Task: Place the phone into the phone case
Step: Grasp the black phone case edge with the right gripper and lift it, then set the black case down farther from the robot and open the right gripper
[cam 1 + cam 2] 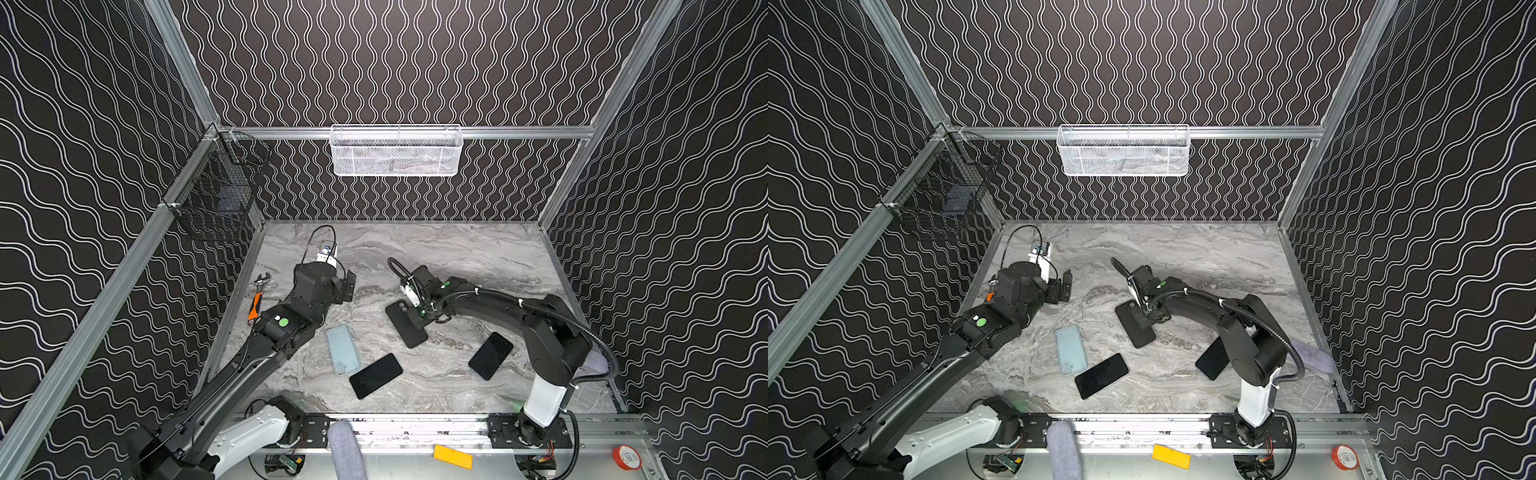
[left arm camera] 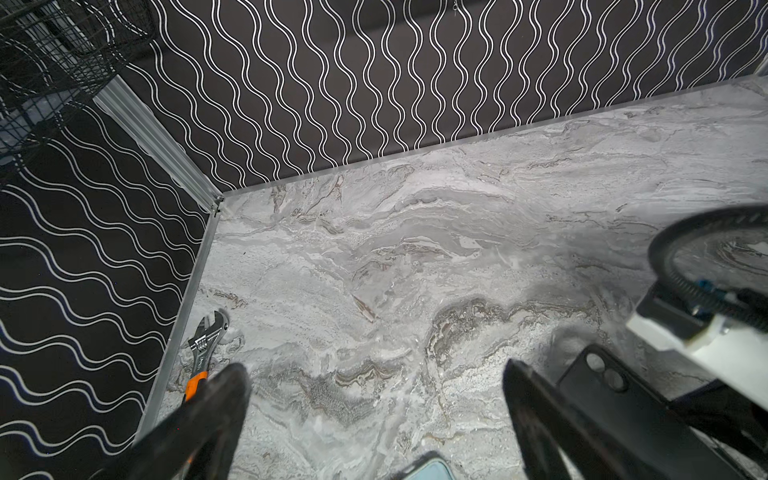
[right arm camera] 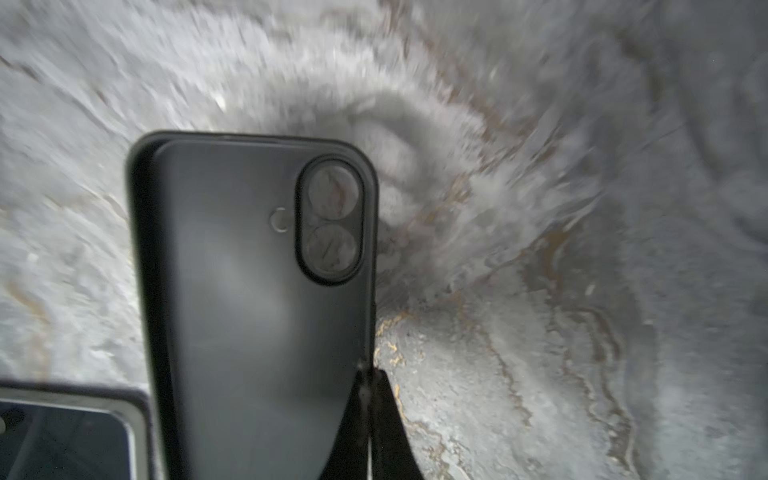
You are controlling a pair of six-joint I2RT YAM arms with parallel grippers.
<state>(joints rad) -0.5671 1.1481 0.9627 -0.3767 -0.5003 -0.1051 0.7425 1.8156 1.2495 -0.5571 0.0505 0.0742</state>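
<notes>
A black phone case lies open side up on the marble table, right of centre. The table shows through its camera cutout. My right gripper is shut on the case's long side wall. One black phone lies screen up near the front centre. Another lies beside the right arm. A light blue case touches the centre phone. My left gripper hangs open over bare table, holding nothing.
An orange-handled wrench lies by the left wall. A white mesh basket hangs on the back wall and a black wire basket on the left wall. A pale-rimmed dark corner shows beside the black case; I cannot tell what it is.
</notes>
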